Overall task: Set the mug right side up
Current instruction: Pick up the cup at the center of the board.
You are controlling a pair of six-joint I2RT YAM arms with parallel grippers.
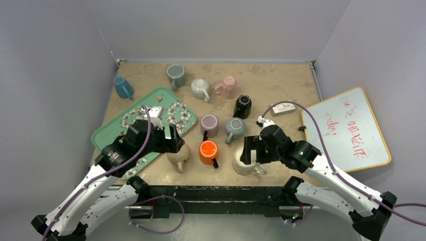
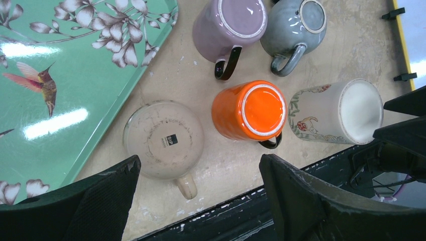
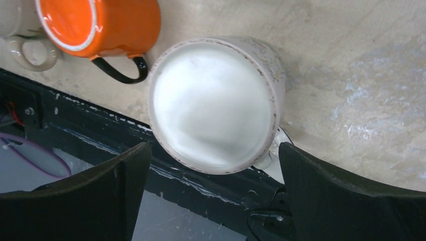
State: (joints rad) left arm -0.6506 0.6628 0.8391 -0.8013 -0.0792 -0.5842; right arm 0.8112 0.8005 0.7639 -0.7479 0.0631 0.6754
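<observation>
Several mugs stand near the front edge. A beige mug [image 2: 163,139] is base up, handle towards the edge, also in the top view [image 1: 178,155]. An orange mug [image 2: 249,110] and a white floral mug [image 2: 336,111] stand base up to its right. My left gripper [image 2: 198,161] is open and empty, above the table between the beige and orange mugs. My right gripper [image 3: 215,148] is open and empty, hovering over the white mug [image 3: 216,103], whose flat white end faces up. In the top view the left gripper [image 1: 171,140] and right gripper [image 1: 249,149] flank the orange mug [image 1: 208,151].
A purple mug [image 1: 209,125] and a grey mug [image 1: 235,128] stand base up behind the orange one. Several more mugs sit further back, with a black one [image 1: 243,106]. A green floral tray [image 1: 108,133] lies left, a whiteboard [image 1: 346,130] right. The table's black front edge [image 1: 211,191] is close.
</observation>
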